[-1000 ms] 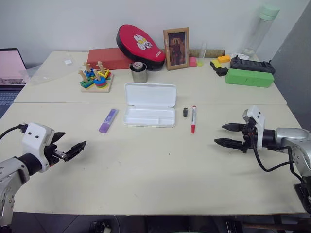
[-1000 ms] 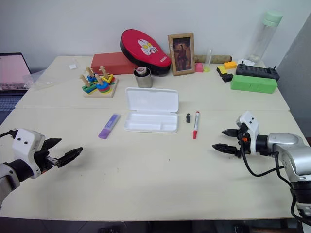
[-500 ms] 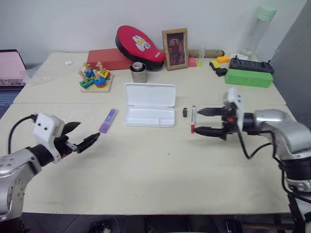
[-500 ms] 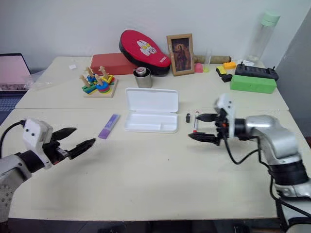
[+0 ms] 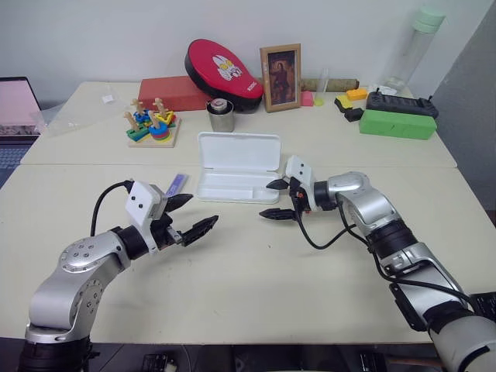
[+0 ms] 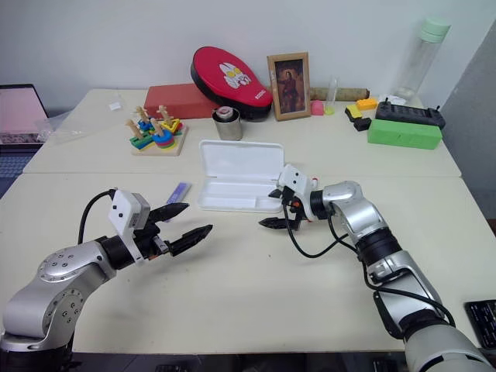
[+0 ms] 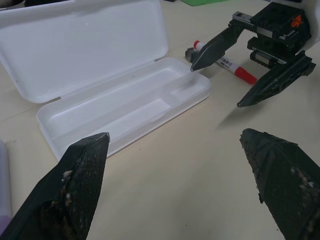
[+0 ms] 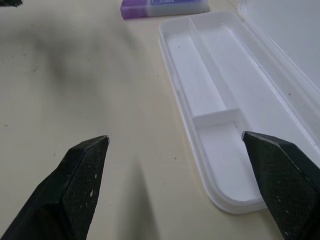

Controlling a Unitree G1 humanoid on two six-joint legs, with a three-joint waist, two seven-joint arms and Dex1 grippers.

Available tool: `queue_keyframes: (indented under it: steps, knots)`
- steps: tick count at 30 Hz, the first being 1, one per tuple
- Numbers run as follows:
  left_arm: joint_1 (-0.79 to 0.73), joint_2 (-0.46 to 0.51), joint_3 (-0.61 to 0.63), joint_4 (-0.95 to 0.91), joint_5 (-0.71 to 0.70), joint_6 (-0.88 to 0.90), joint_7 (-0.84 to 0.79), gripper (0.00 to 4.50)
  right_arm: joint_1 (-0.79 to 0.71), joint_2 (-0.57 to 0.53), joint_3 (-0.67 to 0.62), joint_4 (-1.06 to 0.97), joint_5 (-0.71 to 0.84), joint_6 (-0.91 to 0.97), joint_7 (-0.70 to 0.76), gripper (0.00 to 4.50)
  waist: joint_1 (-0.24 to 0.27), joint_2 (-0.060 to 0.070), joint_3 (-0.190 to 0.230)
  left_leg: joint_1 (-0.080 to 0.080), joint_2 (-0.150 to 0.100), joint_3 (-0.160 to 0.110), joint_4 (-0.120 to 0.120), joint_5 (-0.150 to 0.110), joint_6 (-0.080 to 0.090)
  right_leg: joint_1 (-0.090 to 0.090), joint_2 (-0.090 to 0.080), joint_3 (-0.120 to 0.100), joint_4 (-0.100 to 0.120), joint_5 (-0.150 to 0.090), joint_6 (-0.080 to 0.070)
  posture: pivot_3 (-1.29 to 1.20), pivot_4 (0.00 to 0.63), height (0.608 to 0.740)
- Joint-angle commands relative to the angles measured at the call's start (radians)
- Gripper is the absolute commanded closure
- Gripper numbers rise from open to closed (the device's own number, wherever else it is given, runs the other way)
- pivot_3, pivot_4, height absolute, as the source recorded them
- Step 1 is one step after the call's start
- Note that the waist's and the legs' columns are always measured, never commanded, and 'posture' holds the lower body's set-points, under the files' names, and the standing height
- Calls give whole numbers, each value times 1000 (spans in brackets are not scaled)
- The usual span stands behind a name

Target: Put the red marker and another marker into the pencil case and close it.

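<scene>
Both markers are still outside the open pencil case (image 5: pixel 237 168) at frame centre, so pick-up is judged pending: spread left gripper (image 5: pixel 189 216) by the purple marker (image 5: pixel 176 184), spread right gripper (image 5: pixel 277 200) covering the red marker (image 7: pixel 227 66).

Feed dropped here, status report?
Left gripper and right gripper open, empty. Pencil case open, empty. Red marker, purple marker on table. Nothing blocking.
</scene>
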Motion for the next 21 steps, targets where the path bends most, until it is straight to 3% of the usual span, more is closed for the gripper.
queue_keyframes:
  steps: [1,3,6,10,17,21]
  knots:
    - [-10,-17,-10,-44,-9,-4,17,0,-46,38,30,78,-62,-52,9,27,0,0,0,0,0,0,0,0,0,0,0,0,0,0,0,0,150,740]
    - [-13,-25,-20,-51,-9,-3,24,0,-61,55,47,124,-93,-74,18,27,-1,0,0,1,0,0,0,0,0,0,0,0,0,0,0,0,150,740]
    - [-19,-31,-25,-53,-4,-4,33,0,-76,66,64,167,-133,-90,25,517,-1,0,0,1,0,0,0,0,0,0,0,0,1,0,0,0,150,740]
    - [-25,-34,-26,-48,-3,-10,41,0,-103,88,52,216,-156,-105,23,1660,0,0,0,1,0,0,0,0,0,1,0,0,0,0,0,0,150,740]
    - [-34,-38,-30,-42,5,-19,51,0,-124,106,27,259,-167,-143,18,3259,-1,0,0,1,0,0,0,0,0,1,0,0,1,0,0,0,150,740]
    - [-37,-38,-32,-36,15,-27,54,0,-116,102,13,243,-158,-166,30,4455,-1,0,0,1,0,0,0,0,0,1,0,0,1,0,0,0,150,740]
